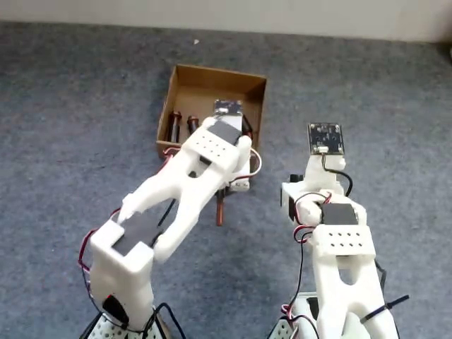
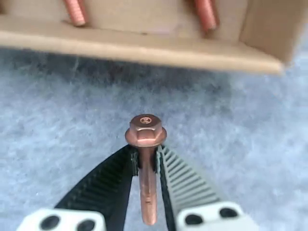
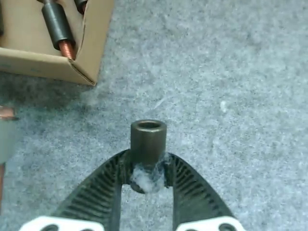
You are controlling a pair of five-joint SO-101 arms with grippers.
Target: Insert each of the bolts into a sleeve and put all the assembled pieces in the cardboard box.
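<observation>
Bolt (image 2: 146,131): copper-coloured, hex-headed, held by the shank with the head just past the fingertips; just on the near side of the cardboard box (image 2: 144,48), close to its near wall.
Left tool (image 2: 146,155): closed on the bolt, black ribbed jaws pressing either side of the shank.
Sleeve (image 3: 148,137): dark tube, open end pointing away from the wrist, held at the end nearest the wrist; whitish fluff clinging at that end.
Right tool (image 3: 147,161): clamped around the sleeve, over bare worktop (image 1: 78,106) to the right of the box.
Box: open-topped, at the far centre of the worktop, its near right part covered by the left arm in the high view.
Assembled pieces (image 1: 174,126): at least two, lying side by side in the left part of the box, dark sleeves with copper ends showing.
Worktop: grey, carpet-like.
</observation>
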